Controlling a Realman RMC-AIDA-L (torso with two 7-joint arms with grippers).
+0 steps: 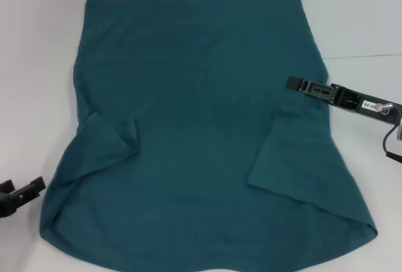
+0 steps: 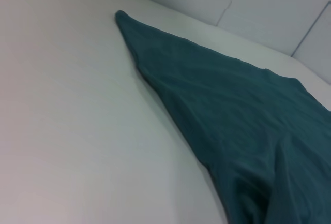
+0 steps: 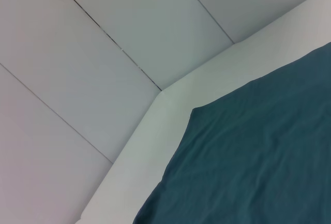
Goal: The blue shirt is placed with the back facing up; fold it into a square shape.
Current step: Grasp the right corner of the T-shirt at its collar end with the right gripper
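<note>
The blue shirt [image 1: 201,108] lies spread flat on the white table [image 1: 38,65], its straight edge at the far side. Both short sleeves are folded inward onto the body, one at the left [image 1: 110,137] and one at the right [image 1: 286,152]. My right gripper [image 1: 294,83] reaches in from the right and sits over the shirt's right edge, just above the folded sleeve. My left gripper [image 1: 39,185] rests off the cloth by the shirt's near left corner. The left wrist view shows a shirt [image 2: 232,110] corner on the table; the right wrist view shows the shirt [image 3: 258,157] and its far corner.
White table surface [image 2: 77,131] surrounds the shirt on the left, right and far sides. Pale wall panels [image 3: 103,53] rise behind the table's far edge. A black cable [image 1: 391,146] hangs by the right arm.
</note>
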